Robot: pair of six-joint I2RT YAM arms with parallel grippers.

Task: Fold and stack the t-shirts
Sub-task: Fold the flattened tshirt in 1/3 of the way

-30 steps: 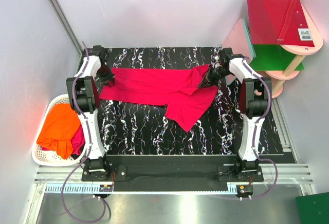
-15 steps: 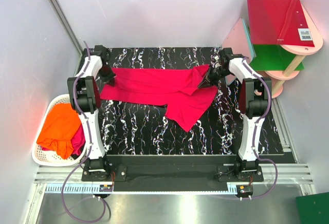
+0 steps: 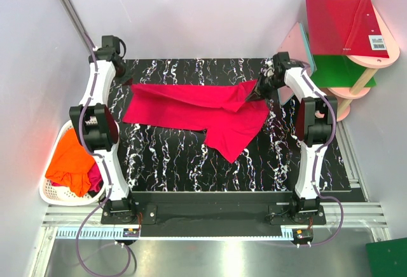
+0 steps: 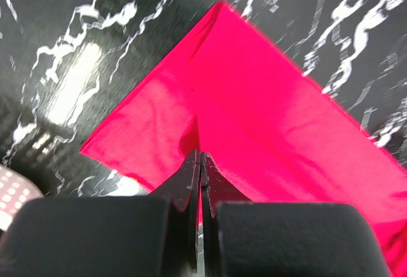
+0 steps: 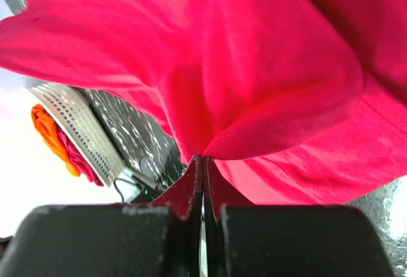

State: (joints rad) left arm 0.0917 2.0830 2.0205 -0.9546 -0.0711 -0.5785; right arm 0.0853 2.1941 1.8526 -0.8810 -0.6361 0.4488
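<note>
Your left gripper [image 4: 200, 162] has its jaws pressed together on a fold at the corner of the crimson t-shirt [image 3: 191, 108], with red cloth showing in the seam between the fingers. The rest of the shirt spreads out ahead of the tips across the black marbled table [image 3: 172, 162]. Your right gripper [image 5: 202, 161] is clamped on another edge of the same shirt, whose cloth billows ahead of its tips. Well off to its left, the white basket [image 5: 79, 131] holds the orange t-shirt [image 5: 46, 128].
</note>
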